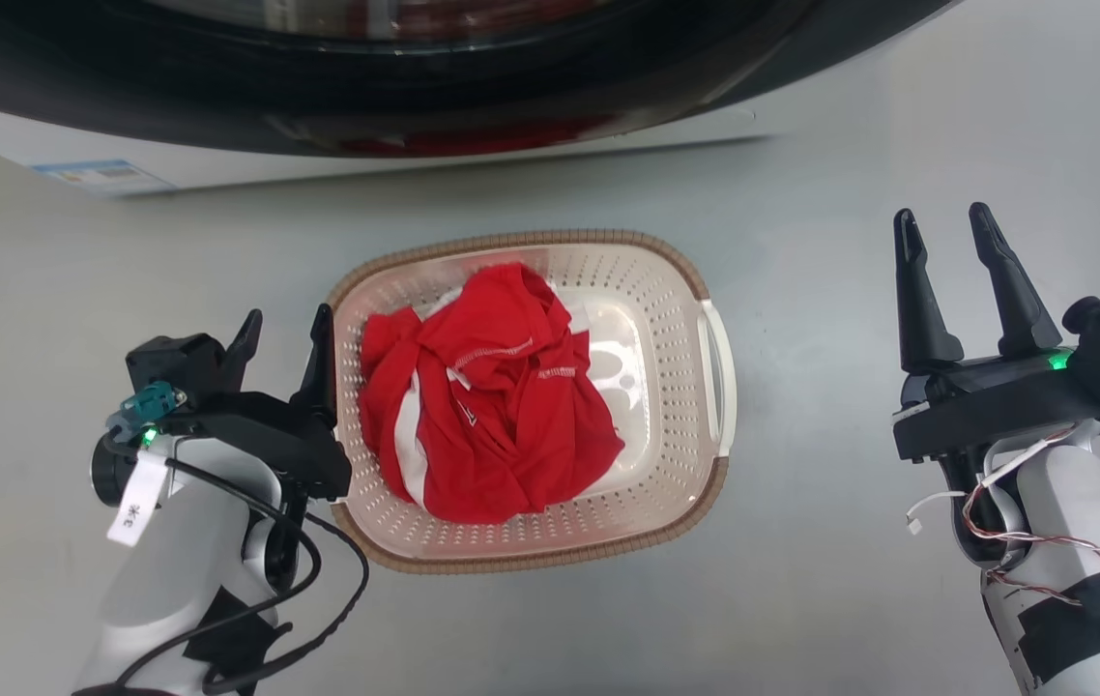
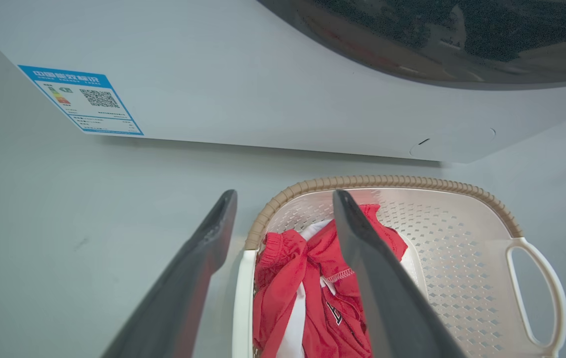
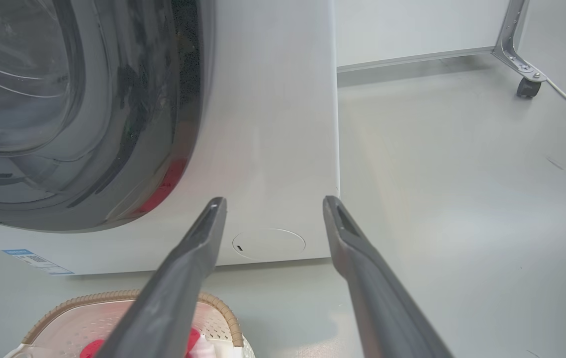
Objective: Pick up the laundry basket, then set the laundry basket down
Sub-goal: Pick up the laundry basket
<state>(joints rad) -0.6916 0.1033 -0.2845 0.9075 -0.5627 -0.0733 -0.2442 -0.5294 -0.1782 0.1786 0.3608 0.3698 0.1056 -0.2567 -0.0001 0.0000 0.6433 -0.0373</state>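
Covering laundry basket point(image 1: 666, 319) edge: left gripper point(image 1: 287, 319).

One laundry basket point(image 1: 666, 290), its rim between the left fingers point(image 1: 321, 358), with two white loop handles point(image 1: 726, 387). One heap of red-and-white cloth point(image 1: 492, 387); its garment count cannot be told. One washing machine point(image 3: 273, 124) beyond the right fingers point(image 1: 917, 290), bearing one blue label point(image 2: 81, 99). Four fingers in all.

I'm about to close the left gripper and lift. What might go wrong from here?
1. The left gripper straddles the left rim of the laundry basket, its inner finger over the red garment; closing may pinch cloth too.
2. The right gripper stands open, well clear of the right handle; a one-sided lift would likely tip it.
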